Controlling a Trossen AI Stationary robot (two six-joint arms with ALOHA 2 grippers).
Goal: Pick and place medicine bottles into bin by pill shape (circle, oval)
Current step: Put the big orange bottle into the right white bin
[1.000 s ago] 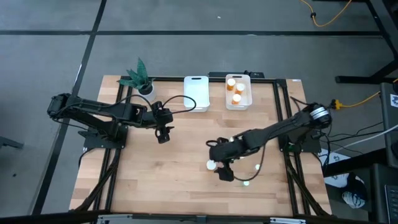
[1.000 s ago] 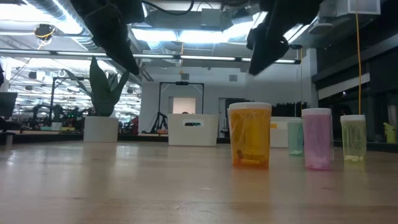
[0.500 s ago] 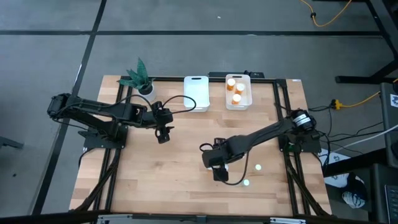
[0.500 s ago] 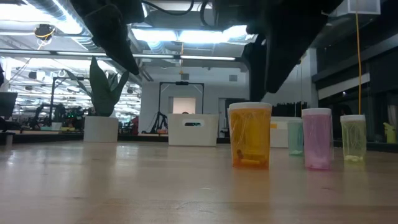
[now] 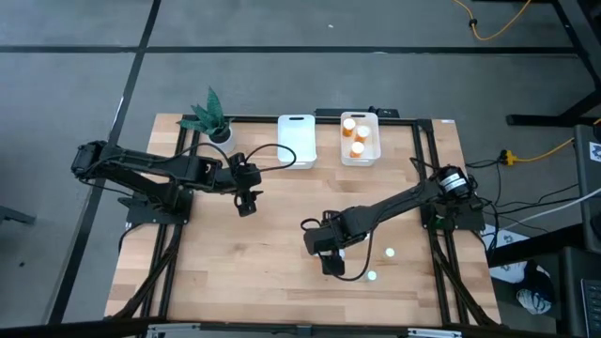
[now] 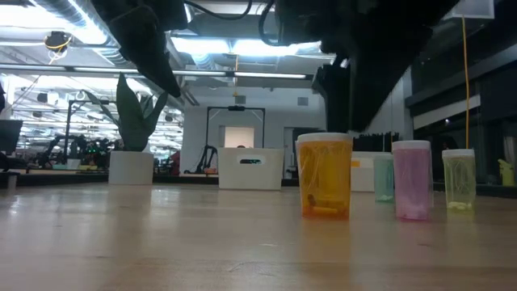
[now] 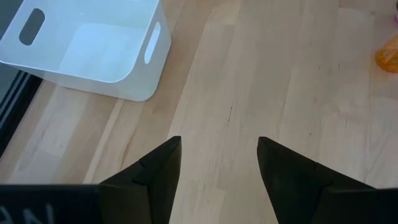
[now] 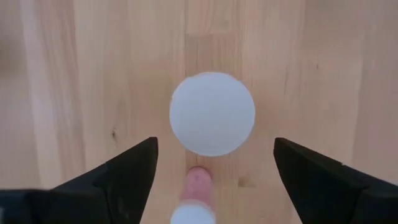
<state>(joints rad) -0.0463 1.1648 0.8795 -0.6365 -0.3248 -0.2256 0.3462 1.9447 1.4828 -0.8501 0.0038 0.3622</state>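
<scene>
Wooden table (image 5: 235, 272) carries two white bins along its far edge; left bin (image 5: 297, 141) holds nothing visible, right bin (image 5: 360, 137) holds three orange bottles with white caps (image 5: 357, 136); potted plant (image 5: 211, 117) stands beside the left bin.

Right gripper (image 5: 331, 253) is positioned near mid-table, pointing straight down; fingers spread wide, nothing between them touching; in the right wrist view a white cap (image 8: 212, 113) sits centred in the gap above the fingers (image 8: 127, 180), well clear of both, with a second small pinkish bottle (image 8: 198, 199) just beside it, nearer the wrist.

Low view: orange bottle (image 6: 325, 175) stands upright on the wood beneath the dark bulk of the right arm; pink bottle (image 6: 412, 179), pale yellow-green bottle (image 6: 460, 179) and a greenish one (image 6: 383, 178) behind stand upright to one side of it, apart from each other. High view shows two pale bottles (image 5: 373, 275) on the wood near the right gripper.

Left gripper (image 5: 246, 199) hangs above bare wood near the left bin; fingers (image 7: 152, 180) apart, holding nothing; empty white bin corner visible in the left wrist view.
</scene>
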